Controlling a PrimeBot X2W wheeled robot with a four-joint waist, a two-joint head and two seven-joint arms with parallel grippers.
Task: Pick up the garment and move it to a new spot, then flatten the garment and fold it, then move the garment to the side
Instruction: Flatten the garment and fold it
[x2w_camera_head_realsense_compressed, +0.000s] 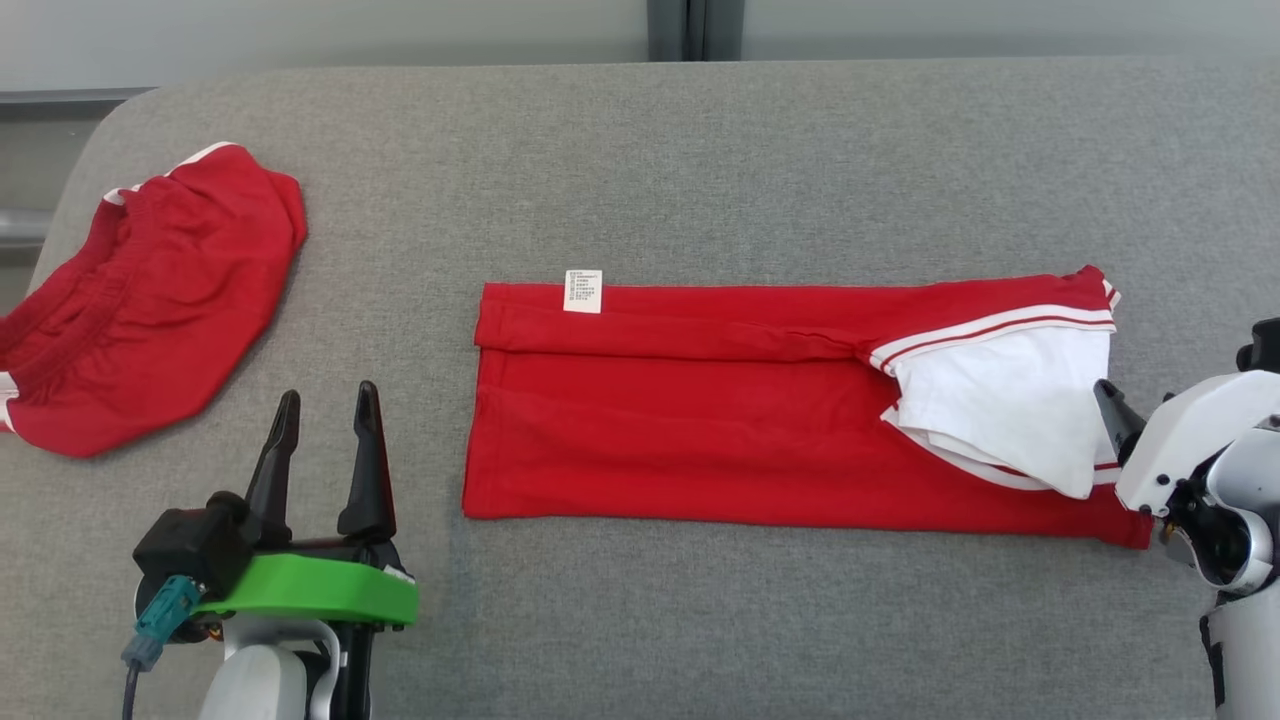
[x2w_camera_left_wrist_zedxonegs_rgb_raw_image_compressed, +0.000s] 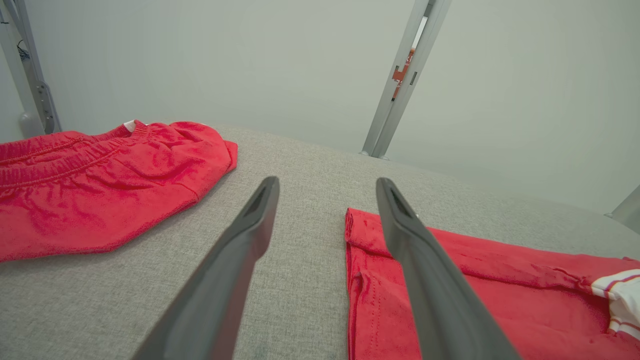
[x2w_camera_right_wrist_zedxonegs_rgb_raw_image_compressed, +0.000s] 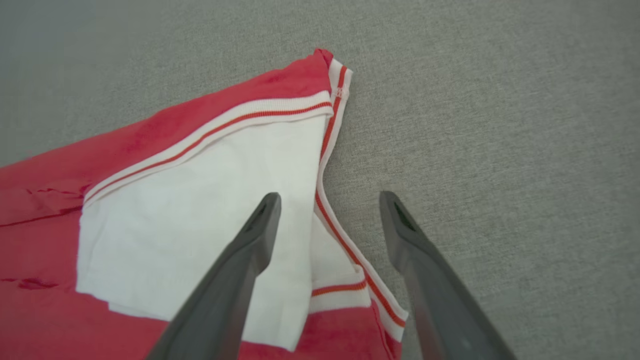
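Across the middle of the grey fabric surface (x2w_camera_head_realsense_compressed: 700, 150) lies the red garment with white striped trim (x2w_camera_head_realsense_compressed: 680, 430), folded into a long flat band. Crumpled red shorts (x2w_camera_head_realsense_compressed: 150, 310) sit near the left edge. Both grippers are empty with fingers spread apart: left gripper (x2w_camera_head_realsense_compressed: 327, 392) beside the band's left end, right gripper (x2w_camera_right_wrist_zedxonegs_rgb_raw_image_compressed: 327, 200) over its white right end.

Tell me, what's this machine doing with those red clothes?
A two-armed robot is folding a red garment on a grey table. The garment lies flat, folded into a long strip. Both grippers are open and hold nothing: the left gripper near its left end, the right gripper at its white-trimmed end. Red shorts lie apart at the left.
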